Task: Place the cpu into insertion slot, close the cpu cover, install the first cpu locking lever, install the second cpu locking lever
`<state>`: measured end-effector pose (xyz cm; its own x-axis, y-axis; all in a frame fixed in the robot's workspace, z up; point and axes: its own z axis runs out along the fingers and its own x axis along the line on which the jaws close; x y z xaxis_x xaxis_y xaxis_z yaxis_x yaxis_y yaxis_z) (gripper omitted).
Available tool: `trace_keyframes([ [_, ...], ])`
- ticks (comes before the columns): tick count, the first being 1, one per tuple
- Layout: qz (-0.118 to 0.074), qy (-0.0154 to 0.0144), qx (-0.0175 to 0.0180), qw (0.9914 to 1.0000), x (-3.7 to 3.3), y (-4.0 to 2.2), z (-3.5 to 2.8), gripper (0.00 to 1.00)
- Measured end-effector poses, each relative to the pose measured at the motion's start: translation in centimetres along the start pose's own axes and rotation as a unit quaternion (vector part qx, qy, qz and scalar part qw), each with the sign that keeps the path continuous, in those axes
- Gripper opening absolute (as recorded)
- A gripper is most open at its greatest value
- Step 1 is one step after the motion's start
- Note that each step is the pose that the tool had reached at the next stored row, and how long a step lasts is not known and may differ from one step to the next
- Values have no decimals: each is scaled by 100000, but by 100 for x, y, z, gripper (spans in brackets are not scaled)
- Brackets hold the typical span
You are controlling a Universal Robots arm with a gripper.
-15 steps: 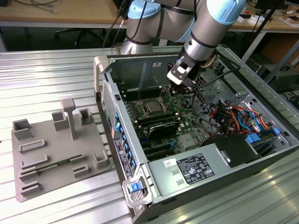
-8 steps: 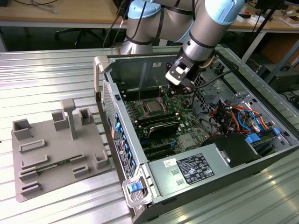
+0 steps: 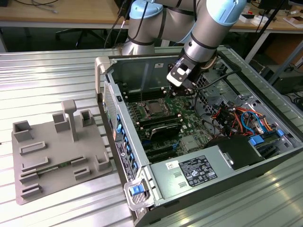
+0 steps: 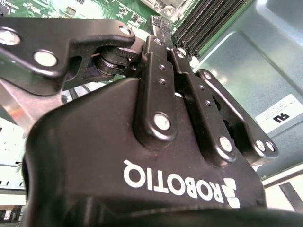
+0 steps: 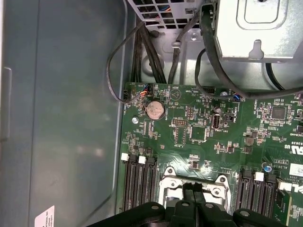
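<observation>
My gripper (image 3: 183, 90) hangs inside the open computer case, just above the green board and a little toward the exterior view's right of the insertion slot (image 3: 154, 108). A grey square, the cpu (image 3: 154, 109), lies in that slot, with the silvery cpu cover (image 5: 215, 181) lying flat around it. In the first wrist view the black fingertips (image 5: 189, 190) are pressed together over the cover's middle and hide the chip there. The gripper (image 4: 160, 29) is shut, and I see nothing between the fingers.
Black memory slots (image 5: 139, 187) flank the socket on both sides. Cables (image 5: 142, 52) and a metal drive cage (image 5: 258, 28) stand beyond the board. A grey fixture plate (image 3: 57, 151) lies on the table at the exterior view's left of the case wall (image 3: 111, 101).
</observation>
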<state>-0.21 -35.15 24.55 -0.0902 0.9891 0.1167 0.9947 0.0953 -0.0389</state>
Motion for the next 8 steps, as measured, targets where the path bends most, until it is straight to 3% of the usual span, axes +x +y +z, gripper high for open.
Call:
trace_keyframes([
  [8,-2,-2,2,100000,1,-19,5,11],
])
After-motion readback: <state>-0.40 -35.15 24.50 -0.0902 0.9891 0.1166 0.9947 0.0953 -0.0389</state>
